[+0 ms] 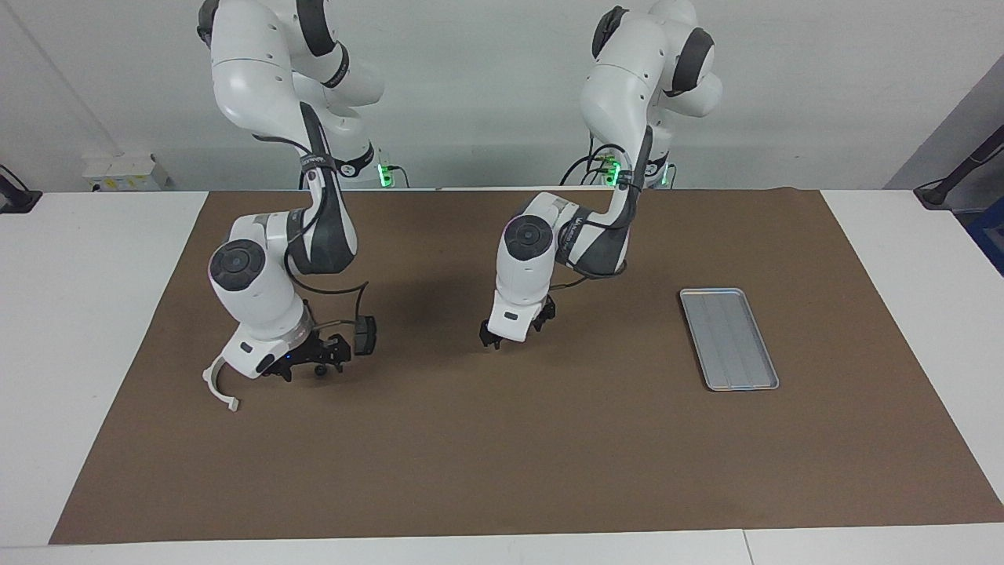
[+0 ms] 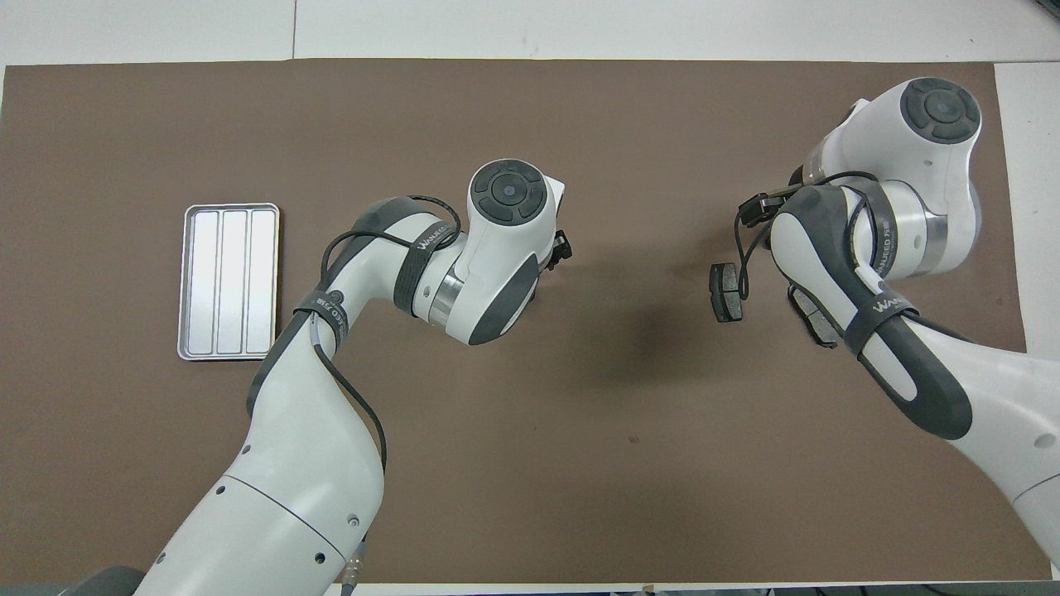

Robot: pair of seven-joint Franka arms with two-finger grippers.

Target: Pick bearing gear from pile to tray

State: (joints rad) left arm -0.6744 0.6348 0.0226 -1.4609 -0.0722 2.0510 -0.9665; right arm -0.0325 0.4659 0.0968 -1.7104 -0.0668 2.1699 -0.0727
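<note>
A wide white desk (image 1: 94, 314) carries a large brown paper-like mat (image 1: 502, 455). A plain pale grey wall (image 1: 486, 78) rises at its robot end, evenly lit.

Your right arm reaches out from 11 o'clock in the facing view, elbow bent, its right gripper (image 1: 302, 367) low, fingers apart. Your left arm folds in from 1 o'clock; the left gripper (image 1: 518, 328) points down, jaws open.
</note>
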